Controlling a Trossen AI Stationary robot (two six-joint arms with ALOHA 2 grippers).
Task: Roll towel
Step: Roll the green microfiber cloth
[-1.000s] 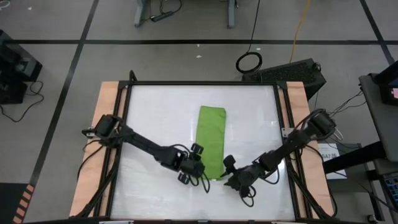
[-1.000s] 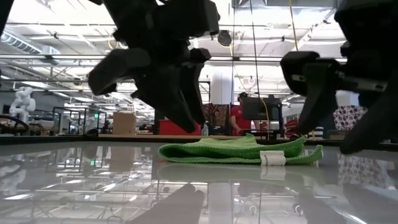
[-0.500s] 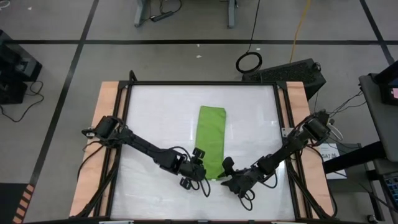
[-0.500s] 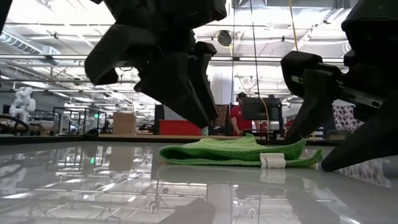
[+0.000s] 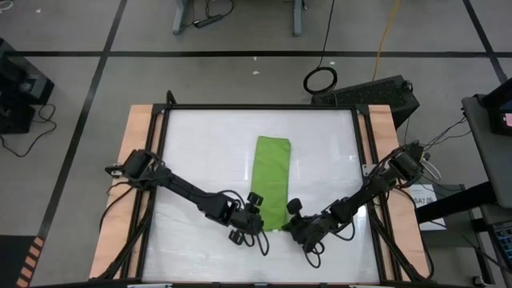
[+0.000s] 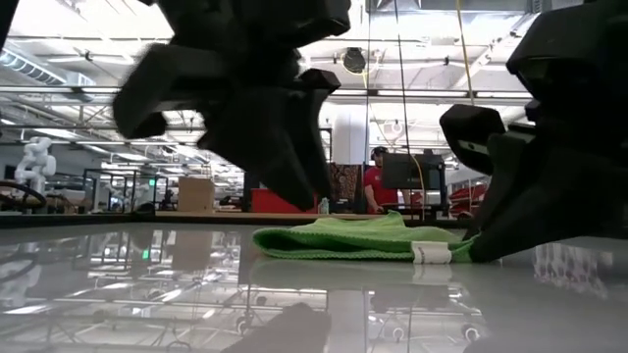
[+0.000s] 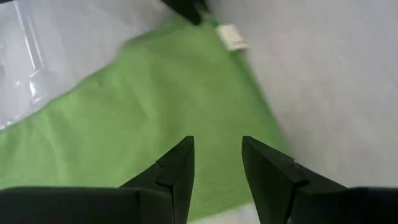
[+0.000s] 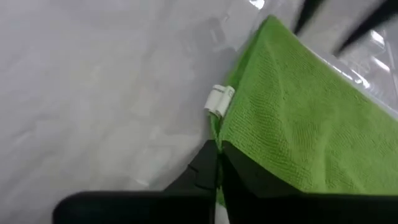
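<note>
Since a second ago the right gripper (image 5: pixel 286 226) has slid in from just off the towel's near right corner and its fingers (image 8: pixel 208 169), then spread wide, now pinch together on the edge of the towel (image 5: pixel 272 182) at that corner. The left gripper (image 5: pixel 252 218) has edged a little nearer along the towel's near left side; the towel itself lies where it did.

The towel is a lime-green cloth folded into a long narrow strip, lying flat on the white desk (image 5: pixel 200 152) a little right of centre, its length running from the far half of the desk toward the near edge. In the low view it shows as a low rumpled band (image 6: pixel 363 240) with a small white label (image 6: pixel 430 253) at its near right corner. The right wrist view shows that same label (image 8: pixel 219 101) just beside the clenched fingers, which meet over the towel's edge (image 8: pixel 298 118).

The left gripper hangs over the near left part of the strip. In the left wrist view its two dark fingers (image 7: pixel 180 171) stand partly apart with green cloth (image 7: pixel 149 118) showing between and beyond them; they grasp nothing, and whether their tips touch the cloth cannot be told.

Both arms reach in from the desk's side rails toward the near end of the strip, left from the left, right from the right. Far behind the desk, in the low view, a person in a red top (image 6: pixel 376 186) stands in the room.
</note>
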